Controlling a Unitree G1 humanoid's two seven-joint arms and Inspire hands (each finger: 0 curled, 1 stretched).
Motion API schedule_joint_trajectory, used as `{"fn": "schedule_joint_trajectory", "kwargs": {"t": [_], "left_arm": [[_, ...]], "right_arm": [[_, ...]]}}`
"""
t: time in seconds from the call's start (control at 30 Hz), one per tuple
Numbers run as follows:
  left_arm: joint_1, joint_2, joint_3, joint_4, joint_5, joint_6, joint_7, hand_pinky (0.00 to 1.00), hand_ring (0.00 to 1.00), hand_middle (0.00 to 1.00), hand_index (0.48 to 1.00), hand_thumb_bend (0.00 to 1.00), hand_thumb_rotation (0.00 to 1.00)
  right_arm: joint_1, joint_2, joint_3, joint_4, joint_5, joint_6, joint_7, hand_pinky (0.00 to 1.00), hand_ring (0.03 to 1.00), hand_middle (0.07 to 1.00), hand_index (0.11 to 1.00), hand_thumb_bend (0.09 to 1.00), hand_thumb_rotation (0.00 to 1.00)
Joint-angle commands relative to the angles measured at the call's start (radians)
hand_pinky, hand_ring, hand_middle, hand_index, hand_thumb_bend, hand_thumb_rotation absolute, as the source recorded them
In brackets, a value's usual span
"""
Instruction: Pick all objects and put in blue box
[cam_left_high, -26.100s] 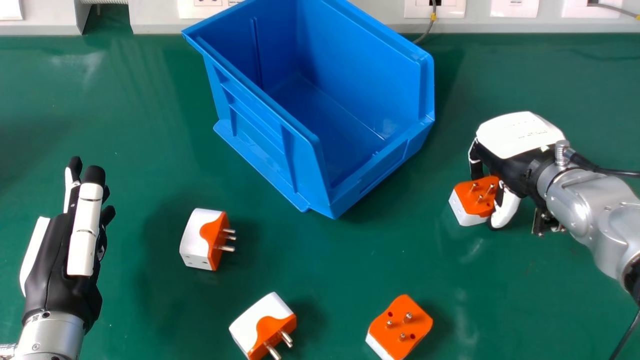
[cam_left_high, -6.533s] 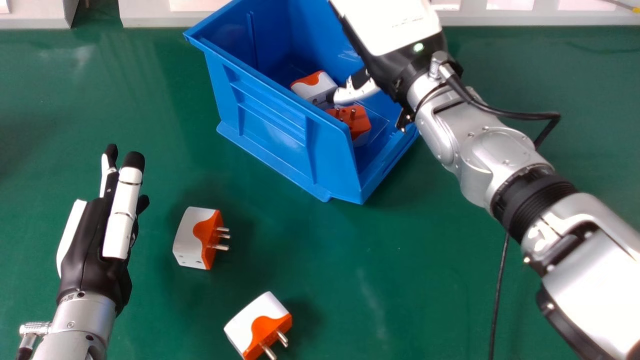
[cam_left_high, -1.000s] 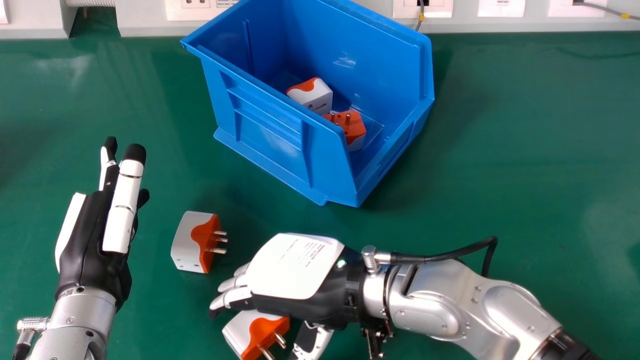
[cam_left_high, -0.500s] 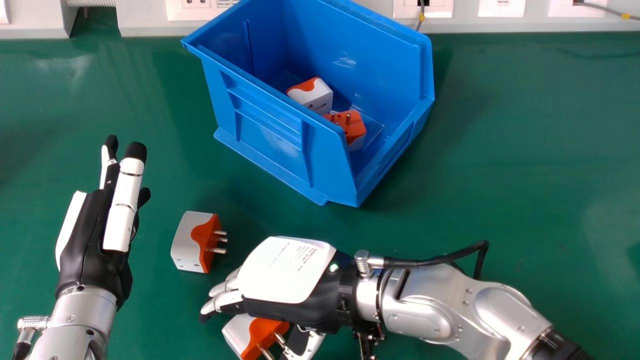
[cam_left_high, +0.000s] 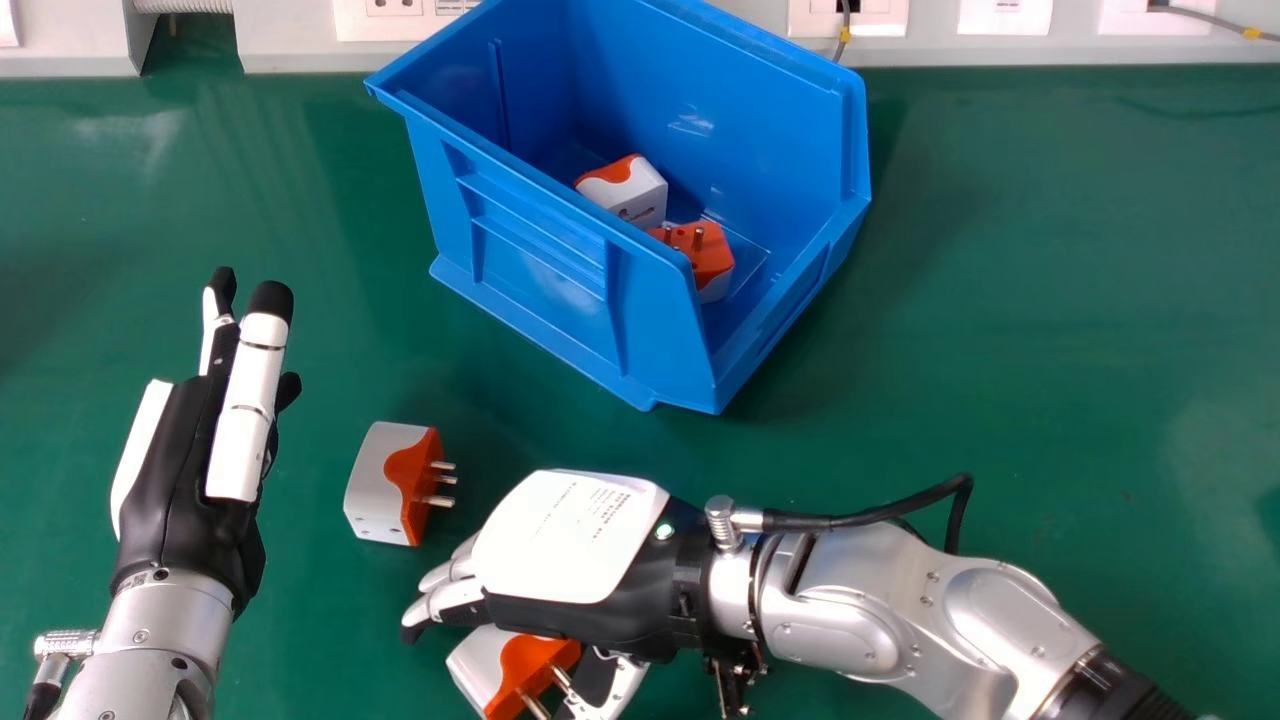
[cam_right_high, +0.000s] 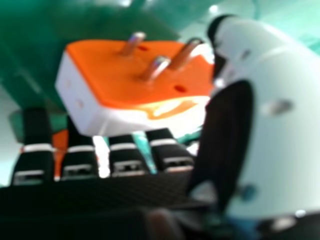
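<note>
My right hand (cam_left_high: 570, 540) is low over the table at the lower centre, palm down, fingers extended left and thumb on the near side. Partly under it lies a white and orange plug adapter (cam_left_high: 500, 665), between fingers and thumb. In the right hand view the adapter (cam_right_high: 135, 75) shows its pins beside my right hand's thumb (cam_right_high: 285, 115); the fingers look straight, not wrapped round it. Another adapter (cam_left_high: 385, 485) lies farther left. Two adapters, one white-sided (cam_left_high: 635, 195) and one orange-faced (cam_left_high: 705, 255), lie in the blue box (cam_left_high: 540, 270). My left hand (cam_left_high: 190, 470) is open at the left.
The green table (cam_left_high: 1050, 300) extends right of the box. Wall sockets (cam_left_high: 850, 18) and a grey trunking line the back edge. A black cable (cam_left_high: 880, 512) loops above my right wrist.
Over the last second my right hand has shifted slightly left and down beside the near adapter. Compared with several seconds earlier, it has left the box and come to the near side of the table.
</note>
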Motion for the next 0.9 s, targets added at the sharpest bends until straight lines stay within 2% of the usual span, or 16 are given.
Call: {"fn": "schedule_joint_trajectory", "kwargs": {"t": [0.0,0.1,0.37,0.5,0.63,0.77,0.87], "left_arm": [[-0.008,0.004,0.003,-0.023,-0.006,-0.009,-0.002,0.97,1.00,1.00,1.000,0.56,1.00],[-0.011,0.004,0.005,-0.021,-0.007,-0.009,-0.003,0.97,1.00,1.00,1.000,0.56,1.00],[-0.004,0.003,0.007,-0.033,-0.015,0.000,-0.006,0.97,1.00,1.00,1.000,0.56,1.00],[-0.005,0.003,0.010,-0.030,-0.016,-0.002,-0.007,0.98,1.00,1.00,1.000,0.56,1.00],[-0.004,0.005,0.011,-0.039,-0.020,0.006,-0.005,0.98,1.00,1.00,1.000,0.56,1.00],[-0.006,0.007,0.013,-0.033,-0.024,0.004,-0.009,0.98,1.00,1.00,1.000,0.55,1.00],[-0.001,0.007,0.013,-0.040,-0.027,0.006,-0.009,0.98,1.00,1.00,1.000,0.55,1.00]], "right_arm": [[-0.012,-0.002,-0.001,-0.008,0.002,0.012,0.016,0.75,0.862,0.874,0.839,0.306,0.38],[-0.013,-0.004,0.004,-0.008,-0.009,0.015,0.014,0.76,0.867,0.877,0.836,0.306,0.37],[-0.039,-0.028,0.022,0.021,-0.047,0.002,0.003,0.77,0.874,0.881,0.837,0.314,0.34],[-0.046,-0.038,0.029,0.035,-0.066,-0.002,-0.005,0.77,0.875,0.881,0.833,0.340,0.33],[-0.053,-0.034,0.034,0.039,-0.072,0.013,0.003,0.77,0.869,0.878,0.829,0.360,0.33],[-0.055,-0.029,0.034,0.051,-0.071,0.017,-0.006,0.77,0.865,0.874,0.827,0.327,0.32],[-0.055,-0.024,0.028,0.073,-0.053,0.007,-0.022,0.76,0.865,0.873,0.827,0.308,0.32]]}}
